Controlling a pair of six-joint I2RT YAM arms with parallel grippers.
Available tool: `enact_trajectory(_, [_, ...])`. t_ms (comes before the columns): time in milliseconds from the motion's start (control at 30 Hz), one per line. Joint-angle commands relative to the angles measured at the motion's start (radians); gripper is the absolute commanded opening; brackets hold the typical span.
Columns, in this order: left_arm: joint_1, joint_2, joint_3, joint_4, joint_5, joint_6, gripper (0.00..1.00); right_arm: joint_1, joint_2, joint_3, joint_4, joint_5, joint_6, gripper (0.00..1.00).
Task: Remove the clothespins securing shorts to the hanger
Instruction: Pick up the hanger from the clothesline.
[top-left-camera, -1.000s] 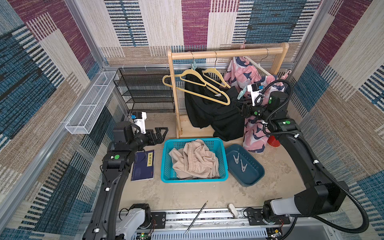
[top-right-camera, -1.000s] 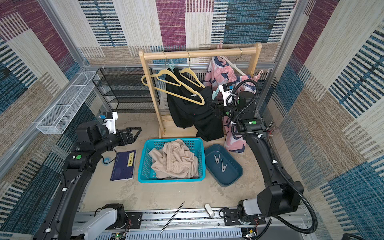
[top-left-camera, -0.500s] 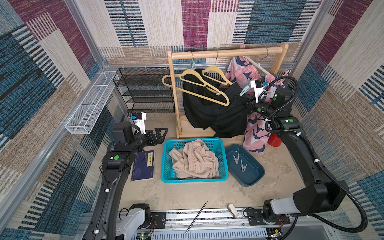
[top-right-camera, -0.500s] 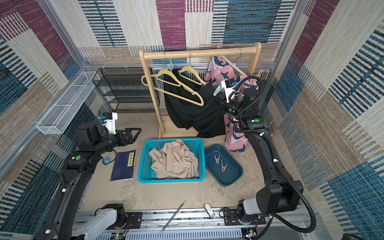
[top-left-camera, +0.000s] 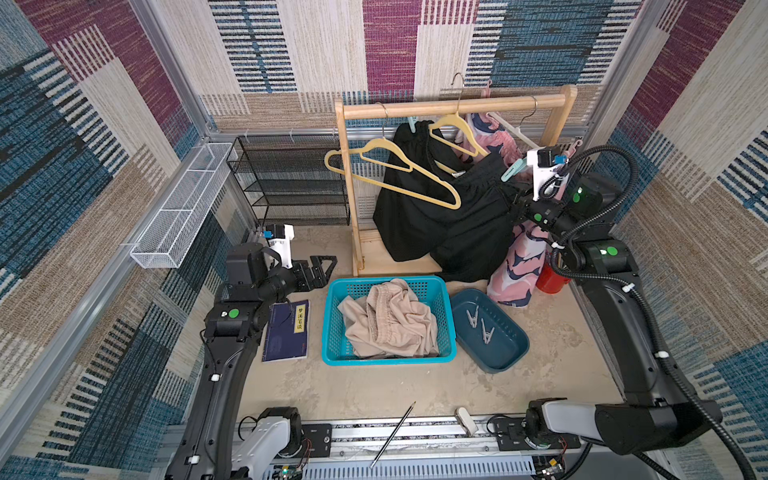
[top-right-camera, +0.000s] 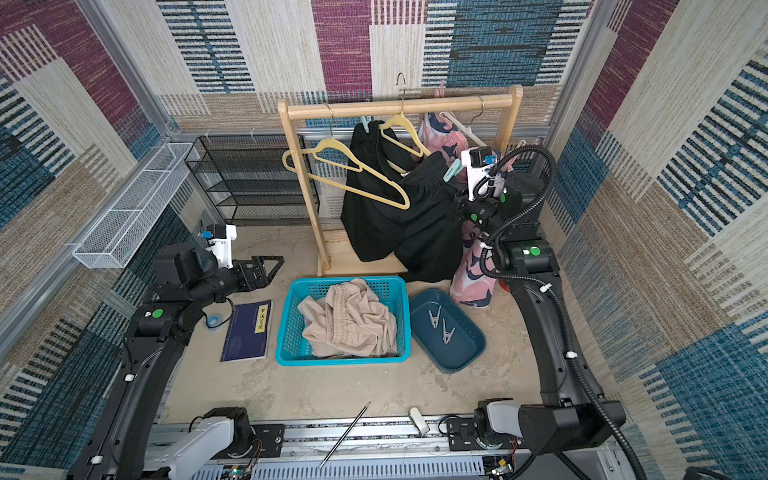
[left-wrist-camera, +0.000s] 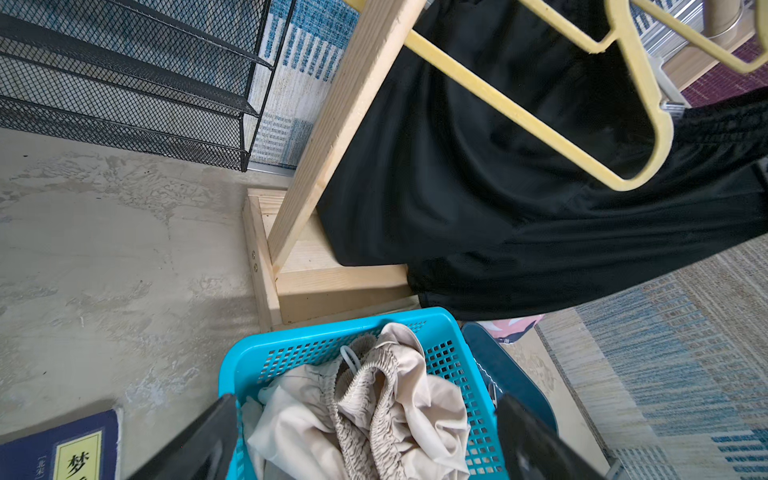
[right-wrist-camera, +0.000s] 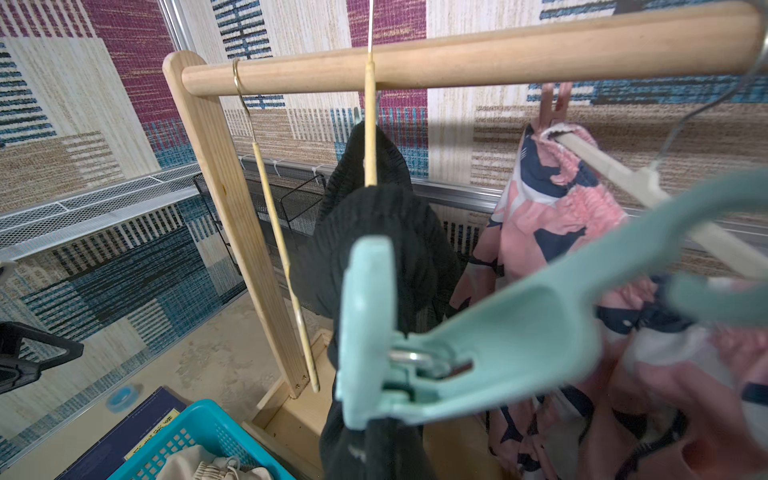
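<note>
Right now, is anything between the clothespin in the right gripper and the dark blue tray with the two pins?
Mostly the black shorts: the mint clothespin looks clipped around their waistband, and their legs hang close to the way down to the tray. The pink shorts hang beside its far corner.

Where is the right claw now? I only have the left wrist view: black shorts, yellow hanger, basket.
Observer: Right claw is shut at the waistband of the black shorts, apparently gripping the fabric, next to a mint clothespin clipped on it.
Operator: Any pins off already?
Observer: Two clothespins lie in the dark tray.
Operator: Anything on the pink pair?
Observer: A pink clothespin clips the pink shorts to the white hanger.
</note>
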Motion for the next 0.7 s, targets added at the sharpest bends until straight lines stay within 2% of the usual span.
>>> enact_trajectory(0, [0.000, 0.005, 0.001, 0.040, 0.024, -0.011, 0.99, -0.003, -0.061, -0.038, 0.040, 0.078, 0.011, 0.00])
enact_trajectory(133, [0.001, 0.013, -0.001, 0.055, 0.039, -0.022, 0.99, -0.002, -0.158, -0.144, 0.049, 0.117, 0.028, 0.00])
enact_trajectory(367, [0.000, 0.010, -0.009, 0.057, 0.041, -0.023, 0.99, -0.002, -0.242, -0.236, -0.093, 0.177, 0.086, 0.00])
enact_trajectory(667, [0.000, 0.020, -0.025, 0.077, 0.082, -0.033, 0.99, -0.001, -0.383, -0.455, -0.165, 0.053, 0.116, 0.00])
